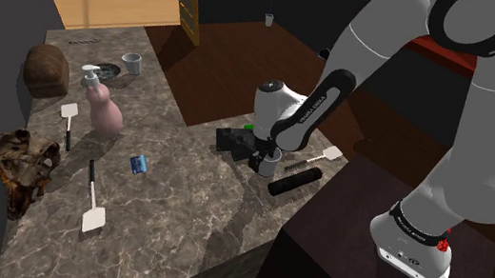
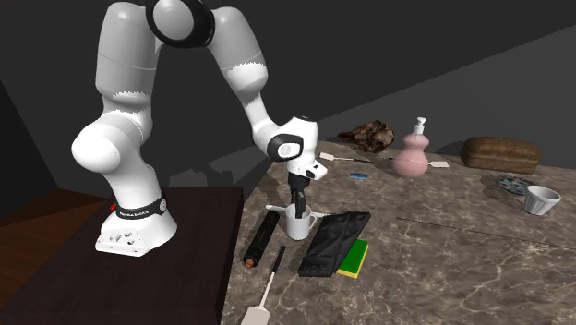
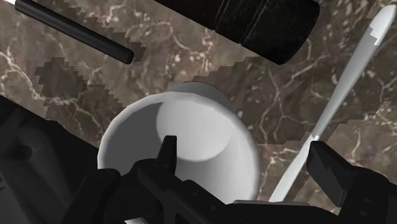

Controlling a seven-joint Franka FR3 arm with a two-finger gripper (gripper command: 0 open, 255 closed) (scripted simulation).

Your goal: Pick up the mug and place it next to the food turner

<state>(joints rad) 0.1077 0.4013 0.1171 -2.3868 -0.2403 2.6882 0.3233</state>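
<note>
In the second exterior view, a black cylinder (image 2: pixel 261 238) lies just left of the white mug (image 2: pixel 297 224), which stands upright on the marbled counter (image 2: pixel 443 249). The black gripper (image 2: pixel 297 201) hangs over the mug with its fingers parted, one inside the rim and one outside, holding nothing. A flat black slab (image 2: pixel 337 240) lies just right of the mug.

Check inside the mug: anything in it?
Wrist view: the mug has nothing loose on its visible white floor. One finger of the open gripper dips inside the rim; the part of the inside behind that finger is covered.
</note>
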